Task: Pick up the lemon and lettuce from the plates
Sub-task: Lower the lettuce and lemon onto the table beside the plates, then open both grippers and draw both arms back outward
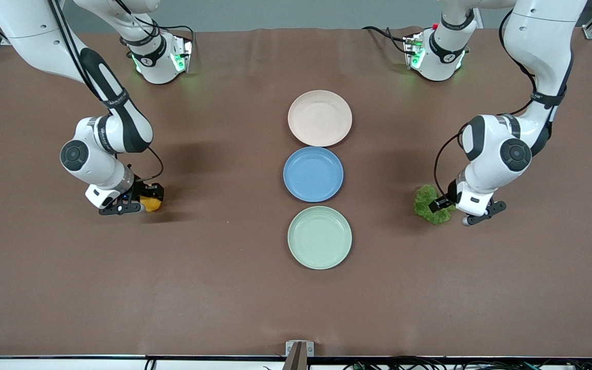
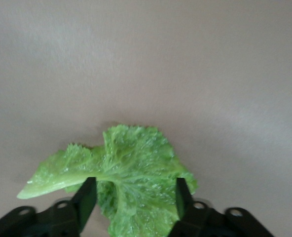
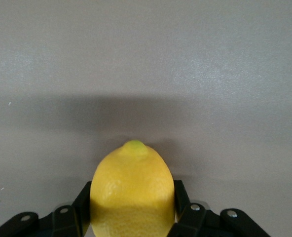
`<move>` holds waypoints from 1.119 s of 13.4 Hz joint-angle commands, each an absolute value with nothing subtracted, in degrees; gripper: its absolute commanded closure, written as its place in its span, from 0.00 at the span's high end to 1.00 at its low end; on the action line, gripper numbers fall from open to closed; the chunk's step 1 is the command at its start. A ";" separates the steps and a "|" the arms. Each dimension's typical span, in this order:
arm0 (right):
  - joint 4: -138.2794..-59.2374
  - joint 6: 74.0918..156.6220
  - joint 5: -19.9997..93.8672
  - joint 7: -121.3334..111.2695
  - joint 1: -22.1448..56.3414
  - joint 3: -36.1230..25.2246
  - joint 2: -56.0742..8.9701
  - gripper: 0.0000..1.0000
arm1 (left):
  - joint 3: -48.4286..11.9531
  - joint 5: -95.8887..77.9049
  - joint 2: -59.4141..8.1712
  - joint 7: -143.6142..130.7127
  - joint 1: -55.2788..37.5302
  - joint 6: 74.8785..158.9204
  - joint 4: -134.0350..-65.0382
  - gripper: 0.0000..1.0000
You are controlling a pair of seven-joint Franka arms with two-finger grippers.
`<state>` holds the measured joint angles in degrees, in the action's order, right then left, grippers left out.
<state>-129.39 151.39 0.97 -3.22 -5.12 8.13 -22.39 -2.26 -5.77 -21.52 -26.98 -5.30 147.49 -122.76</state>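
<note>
The lettuce [image 1: 431, 205] is a crinkled green leaf lying on the brown table toward the left arm's end, off the plates. My left gripper [image 1: 442, 206] is low over it, open, with a finger on each side of the leaf [image 2: 136, 177]. The lemon [image 1: 151, 204] is yellow and lies on the table toward the right arm's end. My right gripper [image 1: 139, 203] is low around it, open, its fingers close against the lemon's [image 3: 132, 192] sides. The beige-pink plate [image 1: 319, 117] and the mint green plate [image 1: 319, 237] hold nothing.
A blue plate [image 1: 313, 173] holding nothing sits between the two other plates in the middle of the table. The arms' bases [image 1: 158, 59] stand along the table edge farthest from the front camera.
</note>
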 commanded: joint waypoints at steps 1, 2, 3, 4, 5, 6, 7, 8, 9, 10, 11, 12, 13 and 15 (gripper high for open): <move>-128.94 150.91 1.67 -4.57 -6.50 8.88 -22.06 1.00 | -2.72 -4.41 -19.17 -22.01 -3.96 141.18 -120.08 1.00; -128.33 150.65 1.67 -4.40 -6.50 8.88 -21.80 1.00 | -2.46 -3.26 -18.64 -17.36 -3.87 136.11 -117.71 1.00; -127.28 147.95 1.67 -4.31 -6.50 8.88 -21.36 1.00 | -2.29 -2.90 -17.33 -13.14 -3.08 131.62 -115.68 1.00; -124.66 142.35 1.67 -4.22 -6.50 8.88 -21.10 1.00 | -2.63 -2.73 -15.92 -9.44 -1.34 128.18 -114.19 1.00; -121.24 134.99 1.67 -4.22 -6.68 8.79 -20.92 1.00 | -2.64 -2.72 -13.65 -6.97 -1.06 124.23 -113.04 1.00; -117.81 129.61 1.67 -4.22 -7.20 8.88 -20.92 1.00 | -2.46 -2.72 -11.62 -5.20 -0.88 120.01 -112.07 1.00; -114.90 125.11 1.50 -4.31 -7.82 8.88 -20.92 1.00 | -2.55 -2.72 -9.17 -3.53 -0.10 116.06 -111.36 1.00; -111.74 120.98 1.23 -4.39 -8.17 8.79 -20.92 1.00 | -2.55 -2.72 -6.79 -2.65 0.09 112.45 -110.40 1.00; -109.10 117.81 1.14 -4.66 -8.52 8.79 -21.00 1.00 | -2.55 -2.72 -4.94 -2.64 0.17 109.11 -109.00 1.00; -106.46 114.55 1.14 -4.66 -9.13 8.88 -21.01 1.00 | -2.64 -2.72 -3.88 -3.25 0.09 105.77 -107.16 1.00; -103.39 110.61 1.14 -4.57 -9.66 8.79 -21.01 1.00 | -2.64 -2.72 -3.35 -3.60 0.09 102.60 -104.88 1.00; -99.71 106.13 1.06 -4.74 -10.36 8.79 -21.09 1.00 | -2.64 -2.72 -3.17 -3.17 0.09 99.09 -102.16 1.00; -96.36 102.17 0.71 -4.75 -11.68 8.79 -21.09 1.00 | -2.64 -2.81 -2.90 -2.90 0.09 95.83 -99.17 1.00; -89.68 96.01 -1.57 -4.66 -12.57 8.79 -21.18 1.00 | -2.64 -2.72 -1.76 -2.81 0.00 90.64 -94.15 1.00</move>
<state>-95.39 101.29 0.35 -4.11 -10.93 7.92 -20.95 -2.33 -3.74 -1.77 -3.47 -0.13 95.30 -99.31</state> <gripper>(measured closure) 0.000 0.000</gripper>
